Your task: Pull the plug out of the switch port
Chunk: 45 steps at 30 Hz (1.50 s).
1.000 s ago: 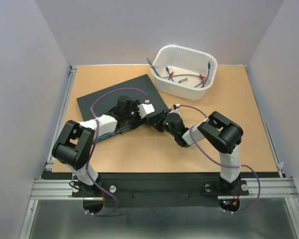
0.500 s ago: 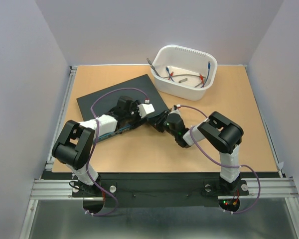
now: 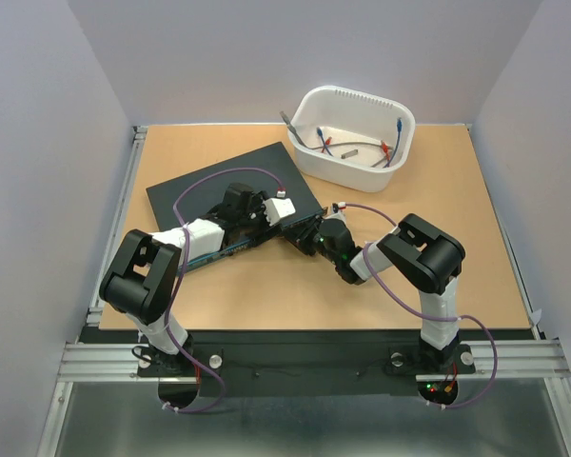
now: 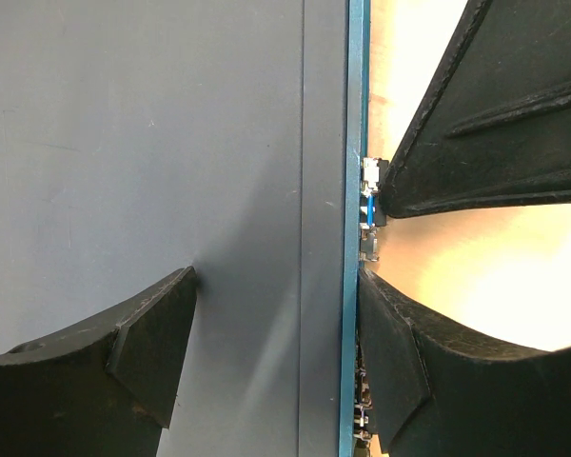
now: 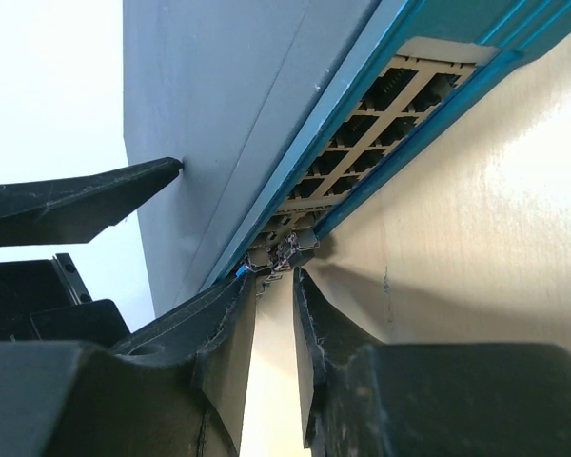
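We see the plug [image 5: 281, 252] seated in a port on the blue edge of the switch [image 3: 209, 186], our right gripper [image 5: 274, 286] narrowed to a slit at it, though we cannot tell if it grips, and our left gripper [image 4: 276, 276] spread wide astride that edge.

Overhead light: bright and even for you; only soft, short shadows lie under the arms on the bench [image 3: 266, 295].
Left wrist glare: the bench beyond the switch [image 4: 171, 143] blows out to pale orange-white.
Left wrist focus: the near fingers [image 4: 143, 352] look soft.
Right wrist: the upper left washes white; the plug [image 5: 284, 249] is possibly blurred, too small for you to judge.
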Each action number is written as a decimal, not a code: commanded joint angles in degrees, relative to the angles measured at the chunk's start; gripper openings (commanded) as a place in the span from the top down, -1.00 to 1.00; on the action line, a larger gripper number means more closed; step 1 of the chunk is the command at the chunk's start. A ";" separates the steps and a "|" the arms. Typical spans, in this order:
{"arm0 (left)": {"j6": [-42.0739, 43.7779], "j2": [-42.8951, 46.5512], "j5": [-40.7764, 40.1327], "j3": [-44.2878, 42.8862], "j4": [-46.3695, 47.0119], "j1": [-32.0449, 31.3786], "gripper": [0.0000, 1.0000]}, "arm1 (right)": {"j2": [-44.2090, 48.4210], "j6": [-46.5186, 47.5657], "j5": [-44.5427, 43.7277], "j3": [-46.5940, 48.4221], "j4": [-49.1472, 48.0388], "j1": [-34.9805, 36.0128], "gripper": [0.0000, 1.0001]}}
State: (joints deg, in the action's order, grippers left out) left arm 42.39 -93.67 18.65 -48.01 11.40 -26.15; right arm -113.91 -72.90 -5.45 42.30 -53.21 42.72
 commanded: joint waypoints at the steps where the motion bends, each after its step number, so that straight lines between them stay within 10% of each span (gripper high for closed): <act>1: -2.23 -3.63 -1.96 -0.86 -0.15 1.02 -0.50 | 1.76 0.57 -0.61 1.46 -1.90 0.17 0.43; 26: -2.31 -3.98 -1.87 -0.86 -0.06 1.01 -0.50 | 0.35 0.83 0.44 2.08 -2.86 0.26 0.50; 38: -3.19 -4.42 0.24 -3.14 -3.13 2.68 -0.51 | 11.42 49.30 8.61 -5.11 -0.40 1.05 0.09; 45: -3.37 -4.42 3.66 -4.46 -7.09 5.06 -0.50 | 9.94 53.57 1.50 -3.03 -0.49 1.40 0.15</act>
State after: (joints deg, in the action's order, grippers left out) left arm 42.17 -95.07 23.27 -51.03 8.01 -24.32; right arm -102.78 -26.37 -0.71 36.84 -51.86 43.38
